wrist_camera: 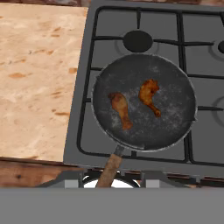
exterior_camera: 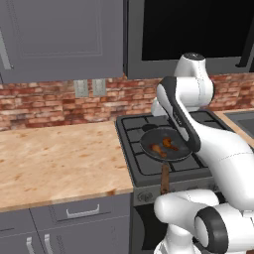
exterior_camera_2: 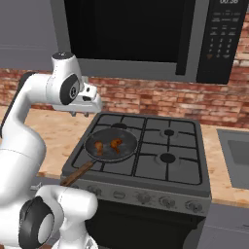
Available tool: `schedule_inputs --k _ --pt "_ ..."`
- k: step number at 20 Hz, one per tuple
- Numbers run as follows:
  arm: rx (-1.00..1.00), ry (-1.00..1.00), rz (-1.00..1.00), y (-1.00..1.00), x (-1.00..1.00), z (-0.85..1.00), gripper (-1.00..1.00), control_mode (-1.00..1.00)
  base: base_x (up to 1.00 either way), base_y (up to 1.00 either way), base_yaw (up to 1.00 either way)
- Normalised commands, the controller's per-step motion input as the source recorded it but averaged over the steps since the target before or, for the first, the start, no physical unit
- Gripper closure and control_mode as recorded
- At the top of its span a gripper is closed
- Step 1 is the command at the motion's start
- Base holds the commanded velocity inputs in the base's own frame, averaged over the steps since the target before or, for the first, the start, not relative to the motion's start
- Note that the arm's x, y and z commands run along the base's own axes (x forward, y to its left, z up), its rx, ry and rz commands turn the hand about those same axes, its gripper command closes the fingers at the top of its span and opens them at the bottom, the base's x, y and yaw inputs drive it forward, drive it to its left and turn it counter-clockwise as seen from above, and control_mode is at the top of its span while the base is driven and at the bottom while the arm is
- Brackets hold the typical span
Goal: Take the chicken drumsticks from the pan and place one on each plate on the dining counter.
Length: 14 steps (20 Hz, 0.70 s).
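You have the pan [wrist_camera: 144,101] on the stove [wrist_camera: 199,144], over the front-left burner, its wooden handle [wrist_camera: 109,168] pointing back toward you at about 6 o'clock in the hand view. Both chicken drumsticks [wrist_camera: 135,103] lie inside it, side by side and apart: the left drumstick [wrist_camera: 120,109] sits at about 9 o'clock from the pan's middle, the right drumstick [wrist_camera: 149,96] near the centre, each with its thin end toward the handle side.

In the right base view you see the same pan [exterior_camera_2: 111,145] with the two pieces in it, and the claw [exterior_camera_2: 87,113] up beyond the pan's far-left rim, at about 11 o'clock from it, clear of the food. You cannot tell from these pictures whether the claw is released or clenched; nothing shows in its grip.

To the stove's left, at 9 o'clock, lies the light wooden worktop [exterior_camera: 54,154]. Farther off runs the red brick wall [exterior_camera: 49,104], with grey cabinets [exterior_camera: 59,34] above it.
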Motion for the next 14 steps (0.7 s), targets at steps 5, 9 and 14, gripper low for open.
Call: schedule_inputs --k 5,9,14 --pt "0.0 -0.02 0.0 -0.07 -0.07 -0.1 -1.0 -1.0 0.0 0.0 0.0" --pt "0.0 0.0 0.0 -0.27 -0.04 -0.36 -1.0 -1.0 0.0 0.0 0.0" --pt "0.0 0.1 0.0 -0.3 0.08 -0.48 -1.0 -1.0 0.0 0.0 0.0"
